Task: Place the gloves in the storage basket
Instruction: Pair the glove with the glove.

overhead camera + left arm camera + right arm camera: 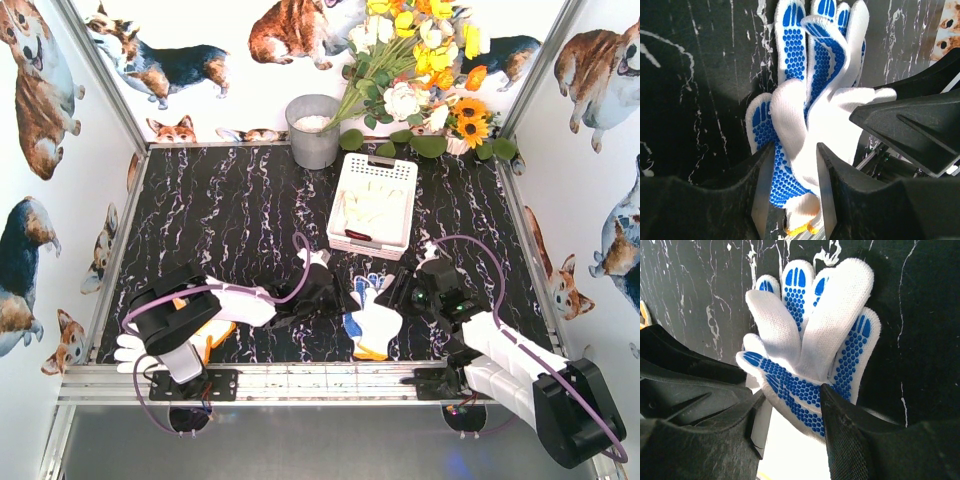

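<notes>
Bright, even light from above fills the top view. The glossy black desk shows little glare, and the arms cast only soft, short shadows near its front edge. The white walls and the basket are close to washed out. In both wrist views the glove is sharp, its white knit nearly overexposed toward the bottom edge. The dark jaws close to the lens are soft and lose detail. A pale sheen lies on the desk at the upper right of the left wrist view.
</notes>
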{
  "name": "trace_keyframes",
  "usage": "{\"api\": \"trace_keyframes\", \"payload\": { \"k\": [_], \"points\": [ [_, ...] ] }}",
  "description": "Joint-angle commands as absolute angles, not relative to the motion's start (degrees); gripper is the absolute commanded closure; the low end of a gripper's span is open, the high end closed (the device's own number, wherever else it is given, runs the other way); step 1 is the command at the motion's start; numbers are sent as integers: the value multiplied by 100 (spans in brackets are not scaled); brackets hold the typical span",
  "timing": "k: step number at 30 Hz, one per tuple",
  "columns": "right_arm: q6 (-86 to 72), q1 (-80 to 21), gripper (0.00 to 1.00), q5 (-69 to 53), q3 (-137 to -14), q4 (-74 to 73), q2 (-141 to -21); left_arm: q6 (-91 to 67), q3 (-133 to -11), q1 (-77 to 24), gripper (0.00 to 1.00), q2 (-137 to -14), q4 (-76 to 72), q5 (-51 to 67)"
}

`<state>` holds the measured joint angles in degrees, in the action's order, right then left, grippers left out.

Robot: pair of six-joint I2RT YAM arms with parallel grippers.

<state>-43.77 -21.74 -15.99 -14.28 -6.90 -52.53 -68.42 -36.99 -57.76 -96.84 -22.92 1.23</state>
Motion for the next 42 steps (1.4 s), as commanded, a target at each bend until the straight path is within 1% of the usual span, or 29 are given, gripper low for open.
{"api": "trace_keyframes", "payload": {
  "k": [1, 4, 5, 6, 8, 11, 14, 16, 22, 30, 42],
  "points": [
    [-4250, -2162, 55, -1169, -1418, -549, -5240, -6803, -3924, -5739, 69, -9960, -2371, 212],
    [-4262, -2162, 55, -1100, -1424, -545, -5242, -6832, -3954, -5739, 75, -10024, -2410, 220],
    [-4277, -2162, 57, -1075, -1424, -537, -5243, -6837, -3962, -5735, 78, -10012, -2390, 203],
    [-4294, -2162, 61, -1046, -1432, -529, -5233, -6842, -3964, -5733, 82, -9985, -2339, 164],
    [-4356, -2167, 70, -989, -1433, -502, -5230, -6822, -3972, -5734, 87, -9909, -2204, 70],
    [-4426, -2163, 84, -1002, -1440, -381, -5219, -6739, -3985, -5732, 92, -9783, -1991, -34],
    [-4448, -2163, 93, -1034, -1534, -394, -5219, -6678, -4008, -5734, 95, -9671, -1776, -97],
    [-4457, -2162, 97, -1052, -1586, -440, -5213, -6635, -4000, -5739, 96, -9570, -1675, -162],
    [-4543, -2162, 100, -1124, -1631, -555, -5051, -6497, -4024, -5739, 100, -9412, -1437, -255],
    [-4631, -2162, 100, -1148, -1714, -537, -4781, -6461, -3922, -5735, 100, -9086, -1361, -381],
    [-4616, -2162, 100, -1163, -1801, -203, -5142, -6451, -3727, -5739, 100, -8851, -1188, -518]
  ]
}}
